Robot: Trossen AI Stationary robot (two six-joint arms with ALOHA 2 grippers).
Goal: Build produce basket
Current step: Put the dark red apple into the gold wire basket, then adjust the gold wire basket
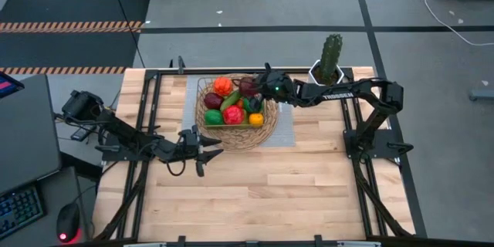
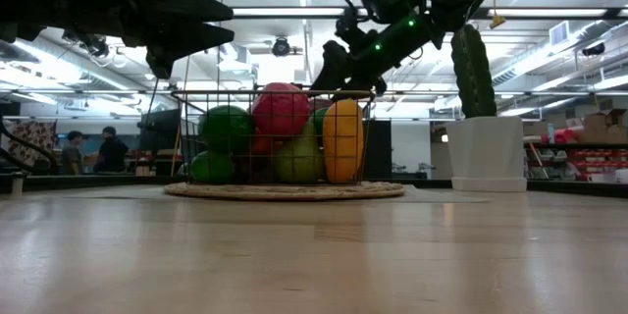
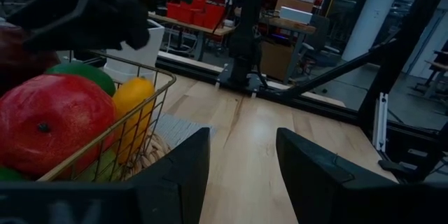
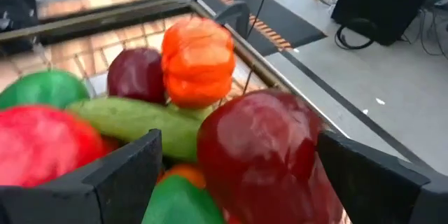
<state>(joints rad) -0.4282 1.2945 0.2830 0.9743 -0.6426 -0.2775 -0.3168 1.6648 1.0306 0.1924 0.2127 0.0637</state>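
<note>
The tan wicker basket (image 1: pixel 231 137) with a wire square centre holds several toy produce pieces: a red one (image 1: pixel 234 114), a green cucumber (image 1: pixel 230 100), an orange one (image 1: pixel 223 86) and a yellow one (image 1: pixel 256 119). My right gripper (image 1: pixel 255 86) hangs over the basket's far right part. Its fingers stand on either side of a dark red fruit (image 4: pixel 262 154) that lies on top of the pile. My left gripper (image 1: pixel 214 151) is open and empty just off the basket's near left rim; it also shows in the left wrist view (image 3: pixel 241 161). My right gripper comes slanting down from the table's right, with the dark red fruit between its fingers. A strip of cucumber shows between one finger (image 4: pixel 133 168) and the fruit. The other finger (image 4: pixel 364 175) meets the fruit's outline; whether it touches, I cannot tell.
A tall green cactus (image 1: pixel 332 55) in a white pot (image 2: pixel 486 152) stands at the far right, close behind my right arm. A grey mat (image 1: pixel 284 127) lies under the basket. The near half of the wooden table (image 1: pixel 262 193) is bare.
</note>
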